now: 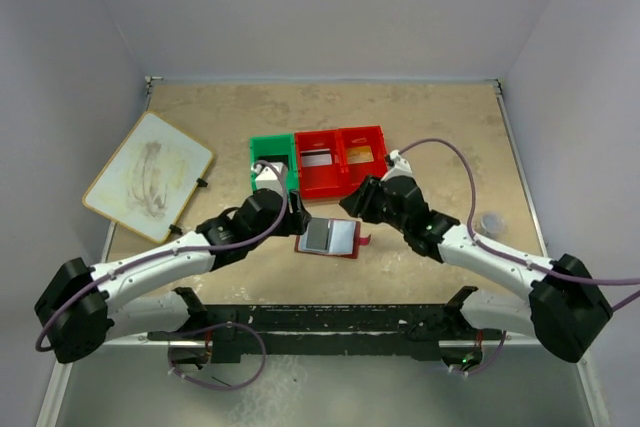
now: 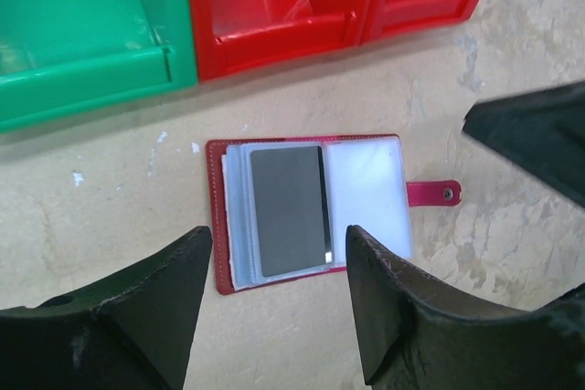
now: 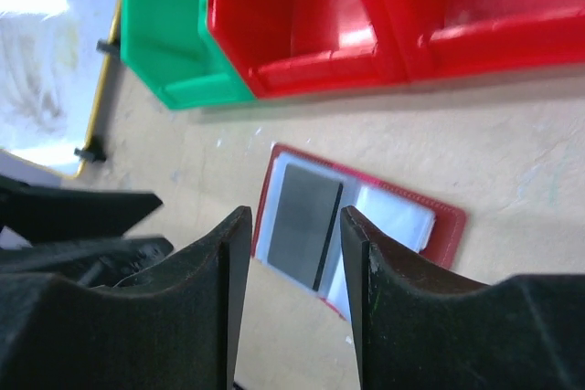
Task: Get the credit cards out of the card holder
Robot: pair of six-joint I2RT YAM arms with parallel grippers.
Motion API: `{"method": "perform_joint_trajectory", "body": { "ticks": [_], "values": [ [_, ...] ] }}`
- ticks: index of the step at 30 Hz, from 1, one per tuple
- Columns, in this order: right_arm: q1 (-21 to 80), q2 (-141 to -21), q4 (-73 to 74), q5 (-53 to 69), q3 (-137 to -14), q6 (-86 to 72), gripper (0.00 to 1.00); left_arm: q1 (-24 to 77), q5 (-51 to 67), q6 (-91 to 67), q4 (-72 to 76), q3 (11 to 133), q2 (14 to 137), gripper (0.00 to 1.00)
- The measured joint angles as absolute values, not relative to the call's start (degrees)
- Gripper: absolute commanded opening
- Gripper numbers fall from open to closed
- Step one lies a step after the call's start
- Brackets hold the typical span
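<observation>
centre of the top view: card holder [image 1: 328, 238] lies open just below the red bin [image 1: 340, 162], grey credit card [image 2: 288, 210] in its picture-left sleeve. left gripper [image 2: 274, 235] by its left edge, jaws wide, holding nothing. right gripper [image 3: 293, 214] at its upper right, jaws narrower but apart, empty.

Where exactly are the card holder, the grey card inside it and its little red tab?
card holder [image 2: 366, 184], left wrist view, on its empty clear sleeve.
grey card [image 2: 288, 210], left wrist view, middle of its face.
red tab [image 2: 432, 193], left wrist view, on the strap.
</observation>
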State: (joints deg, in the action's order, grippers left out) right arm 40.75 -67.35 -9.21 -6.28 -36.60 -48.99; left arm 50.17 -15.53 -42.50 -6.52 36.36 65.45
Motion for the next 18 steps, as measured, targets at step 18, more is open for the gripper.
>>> {"method": "perform_joint_trajectory", "body": {
  "ticks": [18],
  "values": [
    [40.47, -86.80, -34.11, 16.12, -27.90, -59.96, 0.36, 50.17, -14.44, -46.37, -3.38, 33.98, 69.69, 0.56]
  ]
}}
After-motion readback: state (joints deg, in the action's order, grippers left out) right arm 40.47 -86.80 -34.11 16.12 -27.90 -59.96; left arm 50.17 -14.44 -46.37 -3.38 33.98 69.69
